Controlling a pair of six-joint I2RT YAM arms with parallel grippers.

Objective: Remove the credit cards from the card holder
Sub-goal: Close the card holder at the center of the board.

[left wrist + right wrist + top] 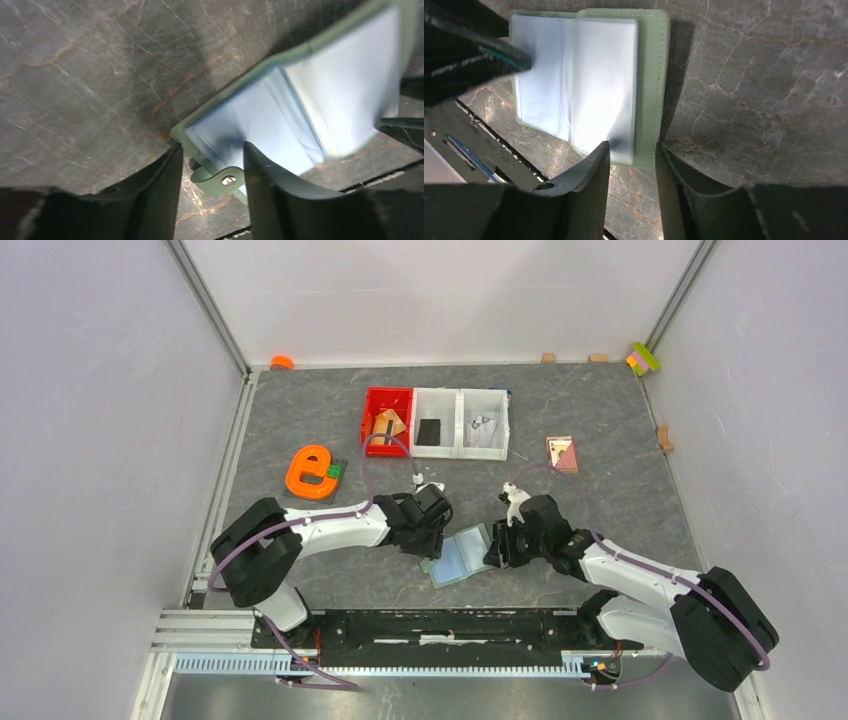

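**Operator:** Where's the holder?

**Spotter:** Low centre of the top view, just beyond your arm bases. The holder (460, 556) lies opened flat on the bench (600, 420), pale pockets up, between your two claws.

**Operator:** What are my claws doing?

**Spotter:** Your left claw (212, 150) is spread and straddles the corner with the snap tab (222, 181). It pinches nothing. Your right claw (631, 146) is spread too, its tips at the opposite edge with the green border between them, not squeezed. I'd judge you have one on each side so one can pin the cover while the other draws the cards out.

**Operator:** And the arms?

**Spotter:** Both reach in low from the outer sides, elbows out and wrists bent toward the centre, so your claws face each other across the holder.

**Operator:** Any cards showing?

**Spotter:** No, only blue-white pockets. I can't tell whether anything sits inside them. Farther up the frame, the red bin (372, 430) and white bins (459, 422) stand in a row, well apart from the holder. The pink square (562, 453) lies to their right.
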